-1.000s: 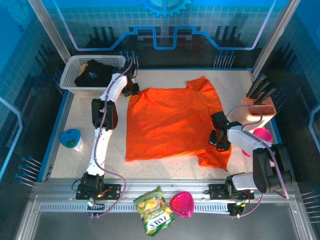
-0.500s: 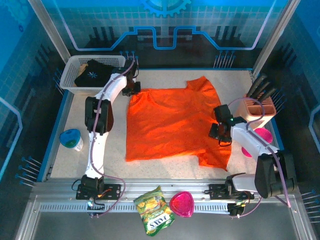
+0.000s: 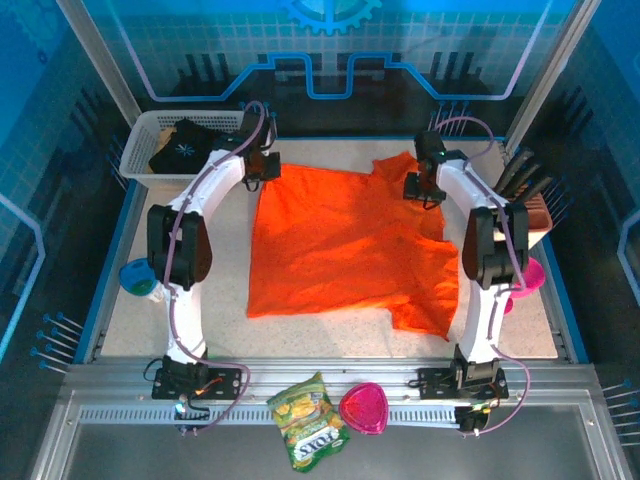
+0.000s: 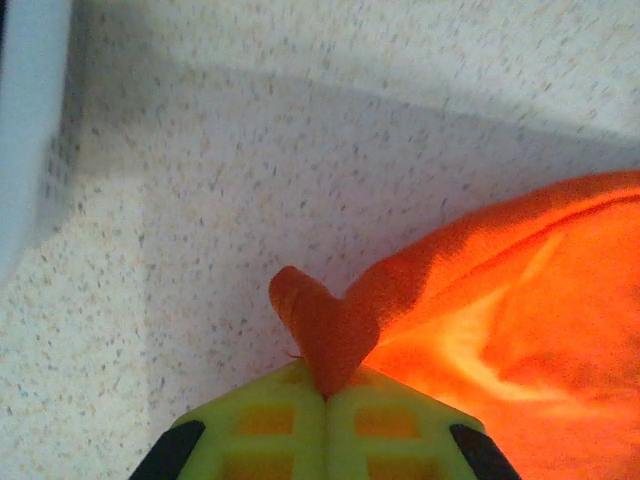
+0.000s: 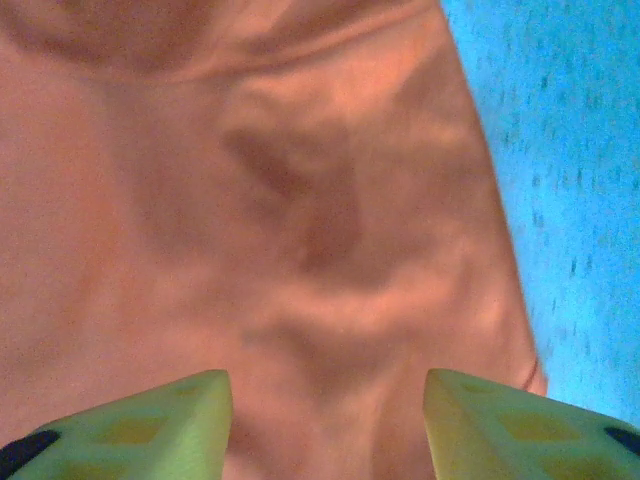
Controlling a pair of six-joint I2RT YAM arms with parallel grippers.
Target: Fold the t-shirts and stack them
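The orange t-shirt lies spread over the middle of the table, wrinkled at its near right corner. My left gripper is at the shirt's far left corner, shut on a pinched fold of orange cloth. My right gripper hovers open over the shirt's far right part, near the collar; orange cloth lies below its spread fingers. The black t-shirt with its white starburst sits bunched in the white basket at the far left.
A knife block stands at the right edge with a pink bowl beside it. A teal cup sits at the left edge. On the near rail lie a yellow-green snack bag and a pink dish.
My right arm has swung from the shirt's right side up to its far right corner. My left arm has lifted its gripper while staying at the far left corner.
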